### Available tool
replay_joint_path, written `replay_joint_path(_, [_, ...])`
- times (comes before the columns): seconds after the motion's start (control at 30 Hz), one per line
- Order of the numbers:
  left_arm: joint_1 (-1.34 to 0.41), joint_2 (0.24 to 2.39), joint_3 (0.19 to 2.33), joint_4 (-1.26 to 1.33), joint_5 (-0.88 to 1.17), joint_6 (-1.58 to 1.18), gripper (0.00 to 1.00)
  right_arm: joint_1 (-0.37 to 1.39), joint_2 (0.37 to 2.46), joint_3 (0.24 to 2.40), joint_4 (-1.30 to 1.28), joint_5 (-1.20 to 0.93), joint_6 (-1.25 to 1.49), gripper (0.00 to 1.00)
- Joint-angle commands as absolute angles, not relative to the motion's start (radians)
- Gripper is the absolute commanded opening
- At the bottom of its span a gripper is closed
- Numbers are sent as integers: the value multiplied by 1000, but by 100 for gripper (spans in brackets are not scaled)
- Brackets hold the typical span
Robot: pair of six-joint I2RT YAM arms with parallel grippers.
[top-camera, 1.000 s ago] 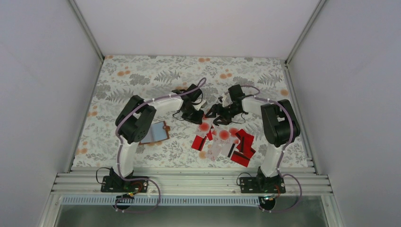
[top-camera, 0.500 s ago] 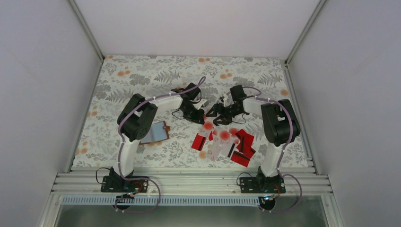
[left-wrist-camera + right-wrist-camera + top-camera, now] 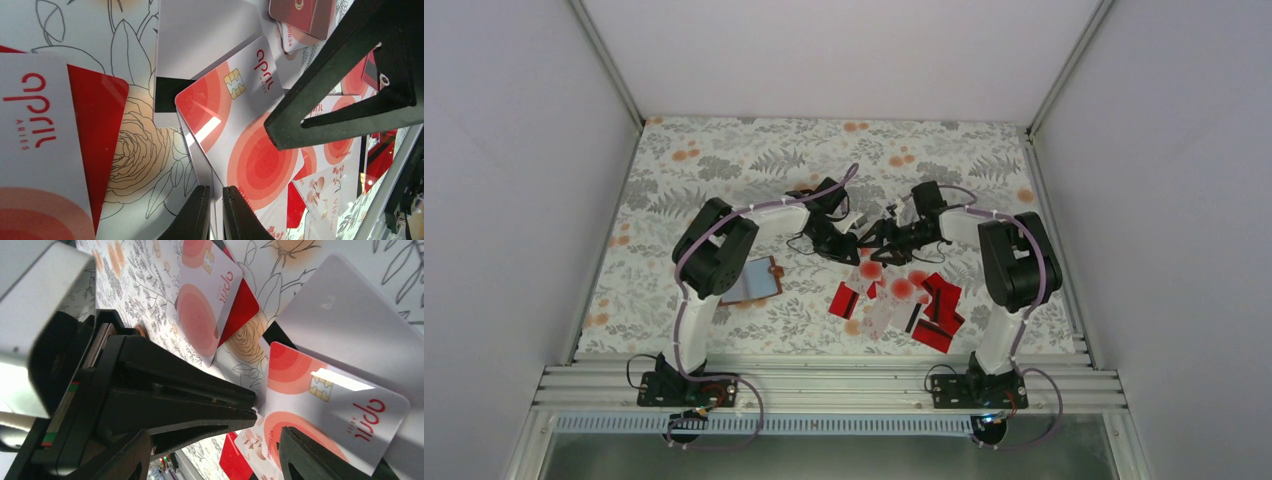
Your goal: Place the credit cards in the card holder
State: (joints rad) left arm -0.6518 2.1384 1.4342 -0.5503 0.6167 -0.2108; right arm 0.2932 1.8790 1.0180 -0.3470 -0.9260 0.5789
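The left fingers (image 3: 200,215) are pressed almost together at the edge of a white card with red rings (image 3: 240,130); whether they truly nip that edge I cannot tell. The right fingers (image 3: 305,455) stand spread wide, straddling the left tips just above the same card. Around it the credit cards (image 3: 902,298) lie scattered and overlapping, red ones and white ones with red rings, on the flowered bench (image 3: 724,160). The card holder (image 3: 751,281) lies open beside the left arm's elbow, well apart from the cards.
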Motion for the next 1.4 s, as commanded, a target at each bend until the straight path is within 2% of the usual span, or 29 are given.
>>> replay_joint_path(0.0, [-665, 2161, 1420, -516, 627, -207, 9, 311, 1817, 1028, -360, -963, 542, 65])
replay_joint_path(0.33, [-652, 1978, 1436, -598, 450, -222, 9, 297, 1686, 1097, -643, -618, 438, 65])
replay_joint_path(0.53, [-655, 1920, 1434, -648, 344, -227, 11, 288, 1670, 1043, -628, -579, 465, 65])
replay_joint_path(0.63, [-661, 1898, 1422, -662, 214, -255, 12, 289, 1682, 1048, -632, -571, 471, 64])
replay_joint_path(0.67, [-661, 1889, 1423, -675, 166, -261, 16, 292, 1684, 1053, -633, -569, 473, 64])
replay_joint_path(0.7, [-661, 1890, 1427, -691, 120, -257, 25, 296, 1685, 1055, -634, -565, 476, 64])
replay_joint_path(0.8, [-661, 1909, 1455, -733, 26, -209, 43, 306, 1684, 1067, -646, -547, 475, 64])
replay_joint_path(0.93, [-662, 1953, 1523, -771, 3, -124, 70, 307, 1675, 1063, -663, -528, 470, 64])
replay_joint_path(1.03, [-669, 1993, 1560, -770, 10, -81, 83, 307, 1670, 1062, -685, -513, 457, 65])
replay_joint_path(1.2, [-686, 2085, 1646, -800, -10, -39, 87, 306, 1606, 1052, -726, -458, 450, 66])
replay_joint_path(1.37, [-700, 2128, 1712, -804, 15, -48, 87, 266, 1519, 1043, -780, -279, 488, 69])
